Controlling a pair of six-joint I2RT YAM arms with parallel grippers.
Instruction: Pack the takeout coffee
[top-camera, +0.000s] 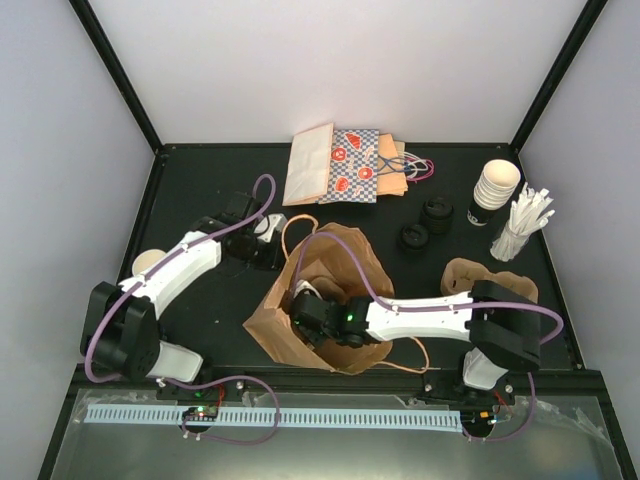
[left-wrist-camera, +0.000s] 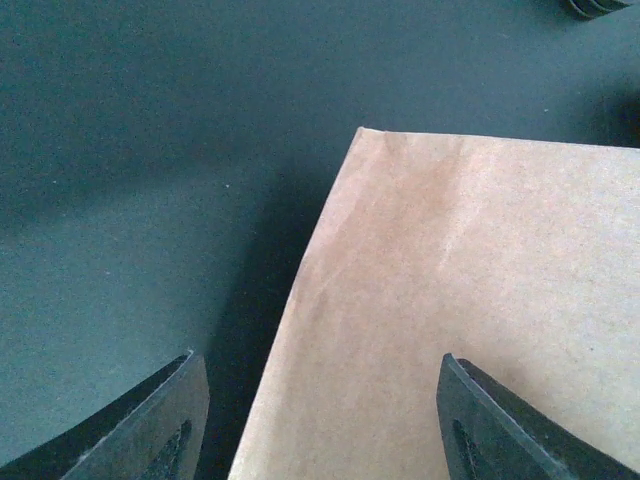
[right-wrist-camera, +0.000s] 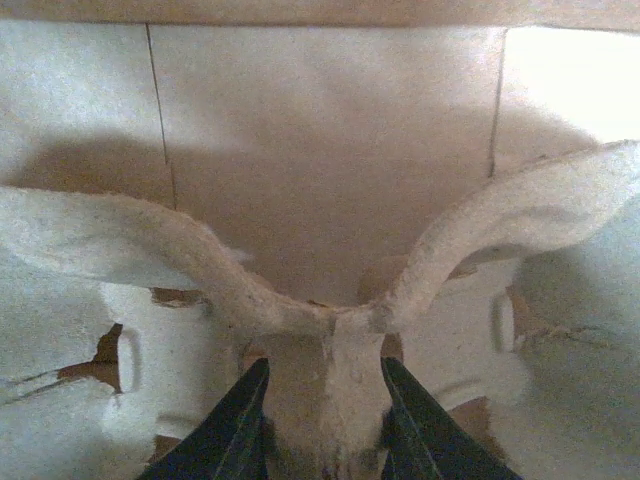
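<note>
An open brown paper bag (top-camera: 330, 262) stands mid-table. My right gripper (right-wrist-camera: 325, 405) reaches inside it and is shut on the central ridge of a pale moulded-pulp cup carrier (right-wrist-camera: 130, 245), whose arms spread left and right above the fingers. In the top view that gripper (top-camera: 305, 312) is down in the bag's mouth. My left gripper (left-wrist-camera: 320, 425) is open at the bag's far left side (left-wrist-camera: 460, 290). Its fingers (left-wrist-camera: 150, 430) are wide apart, with the paper's edge between them, untouched. From above, the left gripper (top-camera: 255, 238) sits by the bag's rim. The takeout coffee is hidden.
An uncapped cream cup (top-camera: 150, 262) stands behind my left arm. Two black lids (top-camera: 437, 210) lie at the right, beside a stack of cups (top-camera: 495, 188) and a holder of stirrers (top-camera: 522, 225). A second pulp carrier (top-camera: 468, 275) and flat bags (top-camera: 340, 165) are also there.
</note>
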